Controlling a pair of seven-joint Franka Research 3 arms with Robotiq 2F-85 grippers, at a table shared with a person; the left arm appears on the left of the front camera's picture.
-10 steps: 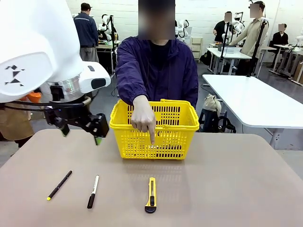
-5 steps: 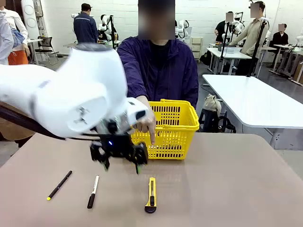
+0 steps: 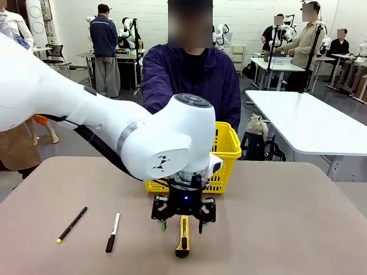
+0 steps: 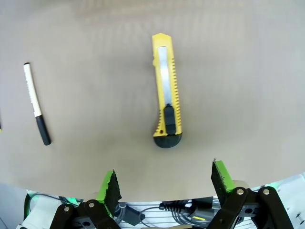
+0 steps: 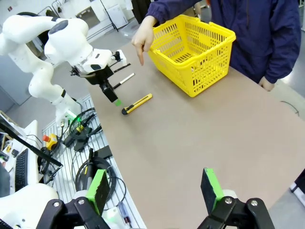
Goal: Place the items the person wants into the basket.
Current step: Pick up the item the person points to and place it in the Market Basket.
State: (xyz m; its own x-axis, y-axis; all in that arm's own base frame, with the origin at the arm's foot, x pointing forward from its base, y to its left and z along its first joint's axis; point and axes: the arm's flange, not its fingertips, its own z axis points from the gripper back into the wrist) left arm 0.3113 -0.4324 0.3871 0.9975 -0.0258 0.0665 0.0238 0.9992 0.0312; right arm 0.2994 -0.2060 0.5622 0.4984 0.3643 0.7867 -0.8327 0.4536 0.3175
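**A:** Front view first. How far had the job got?

**B:** Barely started. The left gripper (image 3: 183, 220) hung over the yellow-and-black utility knife (image 3: 183, 240), fingers spread and gripping nothing. The knife's near end poked out below, between the two fingers. The yellow basket (image 3: 227, 146) sat beyond the fingers, mostly behind the arm.

**A:** And the other things?

**B:** A white-and-black marker (image 3: 112, 231) and a black pen with a yellow tip (image 3: 71, 224) lay on the table (image 3: 298, 229), off to the gripper's left and well apart from its fingers.

**A:** Left wrist view?

**B:** The knife lay flat ahead of the green fingertips (image 4: 108, 183), lined up with the gap between them. Its length ran away from the gripper, so the jaws straddled its width. I saw no contact. The marker sat outside one finger.

**A:** Right wrist view?

**B:** The right gripper (image 5: 155, 183) was spread wide and empty, well away from everything. Far beyond its fingers the person's hand (image 5: 143, 37) pointed down at the table beside the basket. What I could see of the basket's inside was bare.

**A:** So what was left?

**B:** By my reckoning, all of it: lower, close on the knife, carry it over the rim, let go.
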